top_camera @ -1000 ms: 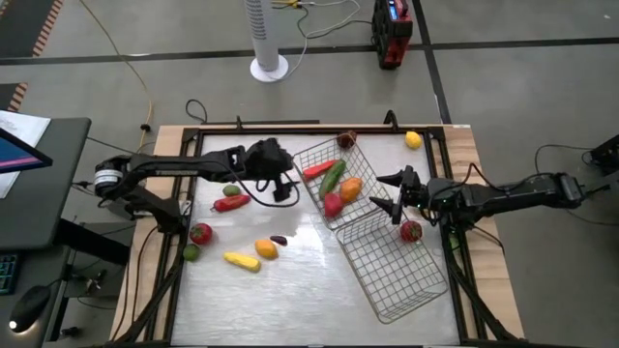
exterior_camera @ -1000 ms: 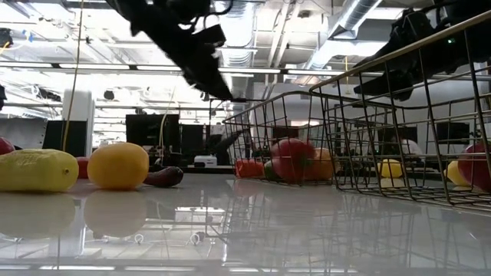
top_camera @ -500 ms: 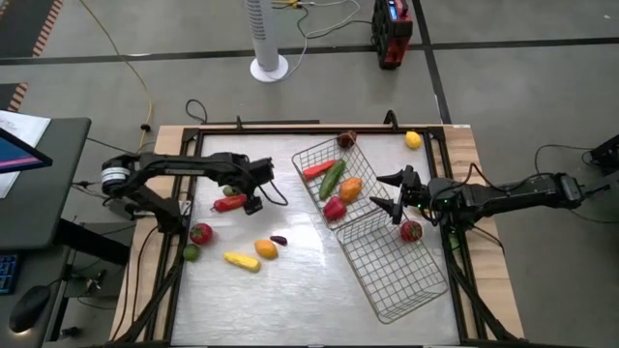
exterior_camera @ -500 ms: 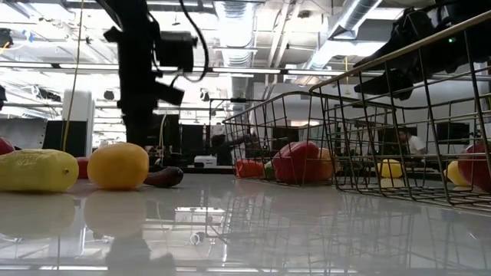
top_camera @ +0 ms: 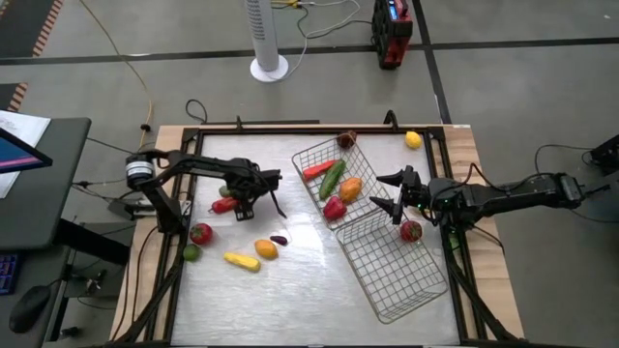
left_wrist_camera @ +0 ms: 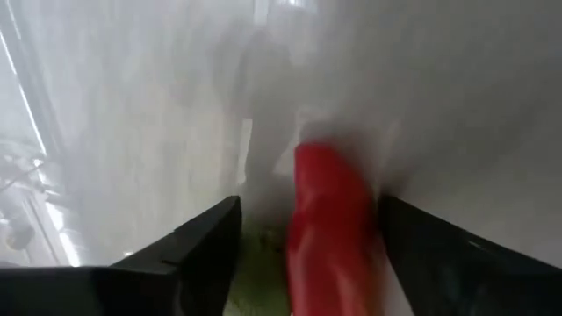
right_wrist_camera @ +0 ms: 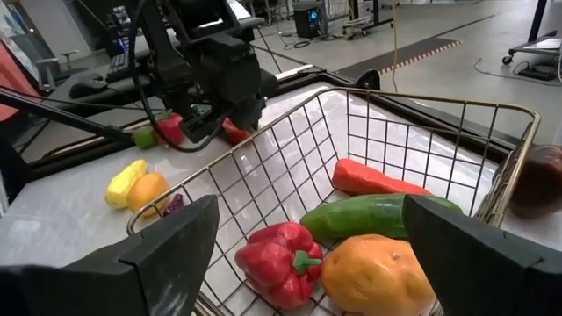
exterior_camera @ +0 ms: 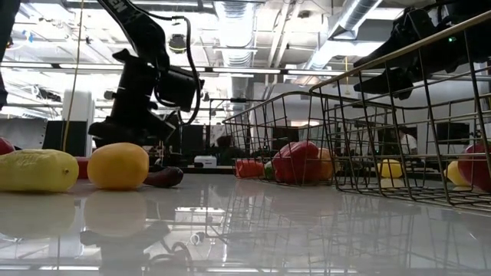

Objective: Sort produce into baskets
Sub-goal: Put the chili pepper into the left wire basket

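Jaws on your left gripper (left_wrist_camera: 303, 254) were straddling a long red pepper (left_wrist_camera: 332, 228) on the table, one finger on each side with daylight only on the left, so honestly you couldn't call it a grip yet; whether they'd clamped I can't tell. Your right gripper (right_wrist_camera: 303, 263) sat spread wide and empty over the far basket (top_camera: 311, 155), just waiting. My guess at the risk: the pepper looked skewed between the fingers, so a squeeze could've pinched one end and squirted it sideways, maybe into the green piece (top_camera: 226, 191) right beside it. Only the left wrist camera showed you that straddle; from overhead the gripper hid one end of the pepper (top_camera: 224, 205). The overhead gave you the layout instead: far basket holding four pieces, near basket (top_camera: 416, 295) bare, and the tomato (top_camera: 200, 233) and yellow squash (top_camera: 241, 260) loose nearby.
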